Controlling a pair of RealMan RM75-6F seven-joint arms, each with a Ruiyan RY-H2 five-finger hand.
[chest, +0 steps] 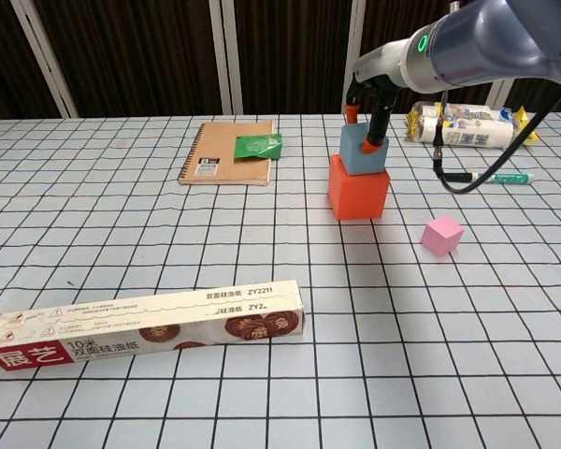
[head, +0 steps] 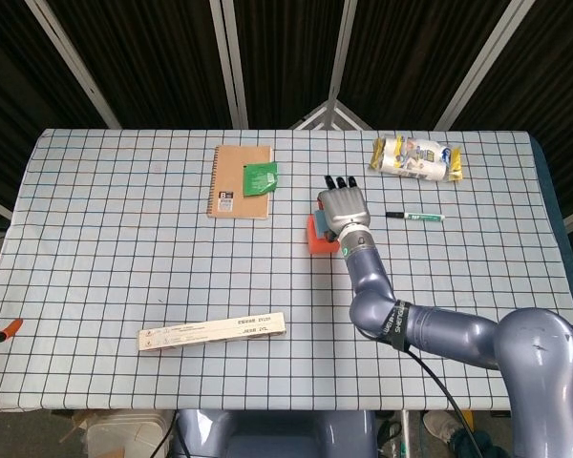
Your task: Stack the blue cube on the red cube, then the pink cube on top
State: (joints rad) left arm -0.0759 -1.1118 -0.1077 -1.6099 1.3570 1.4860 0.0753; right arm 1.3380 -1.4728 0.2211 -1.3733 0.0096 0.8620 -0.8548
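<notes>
Right hand (chest: 366, 131) pinches the blue cube (chest: 363, 152), seated atop the red cube (chest: 358, 190). Square its edges before letting go, I'd say. Pink cube (chest: 441, 236) waits nearby.

The right hand (head: 343, 207) sits over the red cube (head: 315, 239) at mid-table, leaving most of it in view. A notebook (head: 240, 181) lies far left, a marker (head: 413, 217) right, a long box (head: 211, 331) near.
</notes>
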